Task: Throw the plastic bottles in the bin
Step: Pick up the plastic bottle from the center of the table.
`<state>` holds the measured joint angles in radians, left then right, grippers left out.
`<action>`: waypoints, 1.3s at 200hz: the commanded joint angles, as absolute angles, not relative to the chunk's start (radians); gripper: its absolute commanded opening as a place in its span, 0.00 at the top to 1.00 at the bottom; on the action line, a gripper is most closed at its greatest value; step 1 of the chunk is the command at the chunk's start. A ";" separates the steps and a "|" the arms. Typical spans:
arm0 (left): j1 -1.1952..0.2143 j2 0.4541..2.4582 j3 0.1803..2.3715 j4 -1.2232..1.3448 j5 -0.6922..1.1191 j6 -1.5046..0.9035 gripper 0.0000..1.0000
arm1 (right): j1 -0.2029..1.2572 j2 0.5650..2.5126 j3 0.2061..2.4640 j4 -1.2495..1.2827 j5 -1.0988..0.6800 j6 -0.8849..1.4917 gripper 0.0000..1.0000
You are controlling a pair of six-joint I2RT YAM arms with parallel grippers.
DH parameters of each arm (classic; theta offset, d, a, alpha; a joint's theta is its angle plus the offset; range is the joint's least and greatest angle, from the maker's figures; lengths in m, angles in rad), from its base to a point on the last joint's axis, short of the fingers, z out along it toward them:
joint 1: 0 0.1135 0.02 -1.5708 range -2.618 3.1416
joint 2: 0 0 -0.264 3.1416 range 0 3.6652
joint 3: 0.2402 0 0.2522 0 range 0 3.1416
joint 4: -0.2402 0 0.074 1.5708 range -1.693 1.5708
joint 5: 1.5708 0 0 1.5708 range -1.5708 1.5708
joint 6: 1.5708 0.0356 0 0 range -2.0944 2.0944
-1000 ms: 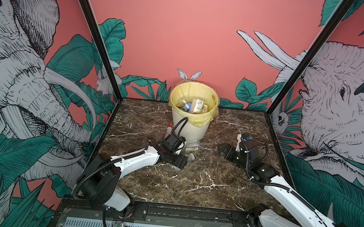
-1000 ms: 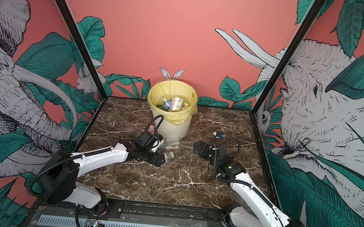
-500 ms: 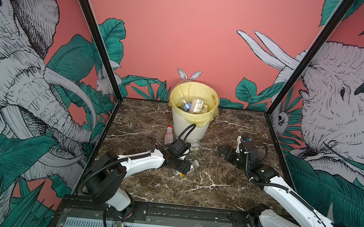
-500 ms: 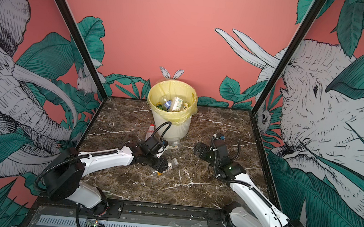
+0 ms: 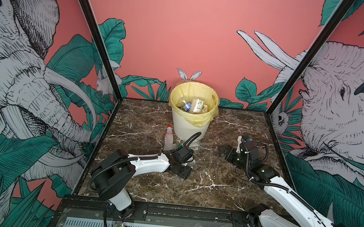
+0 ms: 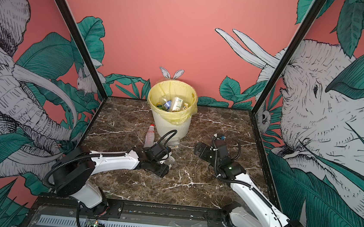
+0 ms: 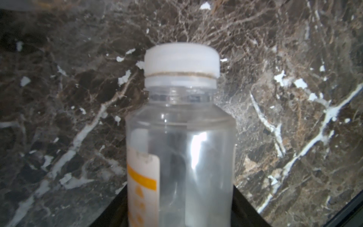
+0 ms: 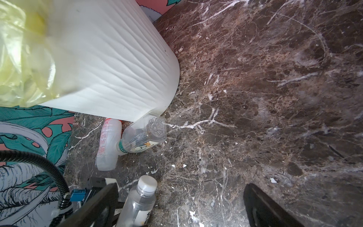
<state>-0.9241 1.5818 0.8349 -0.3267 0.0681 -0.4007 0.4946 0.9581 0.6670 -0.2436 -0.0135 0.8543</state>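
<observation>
Flat on the marble table (image 5: 215,188), just left of the bin (image 5: 188,128): red-cap bottle (image 5: 168,137), red print too small to read. Left gripper (image 5: 185,171) closing on white-cap bottle (image 7: 180,157), orange-and-white label, letters blurred. Green-cap bottle (image 8: 143,135) at the bin's foot. Right gripper (image 5: 225,153) spread wide, empty.

bottles (image 5: 168,138) crowding bin (image 5: 188,128) foot, open marble (image 5: 203,194) front centre

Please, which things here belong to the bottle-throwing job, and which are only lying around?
Job: bin; white-capped bottle at left gripper; red-capped bottle; green-capped bottle by the bin's base.
Not the job: marble tabletop; mural walls.
</observation>
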 commanded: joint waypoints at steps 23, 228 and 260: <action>-0.930 1.564 0.825 -0.317 0.043 -0.448 0.46 | 0.487 0.924 0.642 -0.219 -0.013 0.877 0.01; -0.923 1.103 0.786 -0.374 -0.096 -0.572 0.57 | 0.479 0.917 0.612 -0.190 -0.035 0.914 0.01; -0.850 1.021 0.763 -0.349 -0.038 -0.596 0.57 | 0.477 0.917 0.612 -0.189 -0.038 0.917 0.01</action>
<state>-0.9035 1.0981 0.7559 -0.3576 -0.0639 -0.5606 0.4831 0.9340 0.6140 -0.2211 -0.0368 0.8997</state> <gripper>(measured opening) 0.583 0.991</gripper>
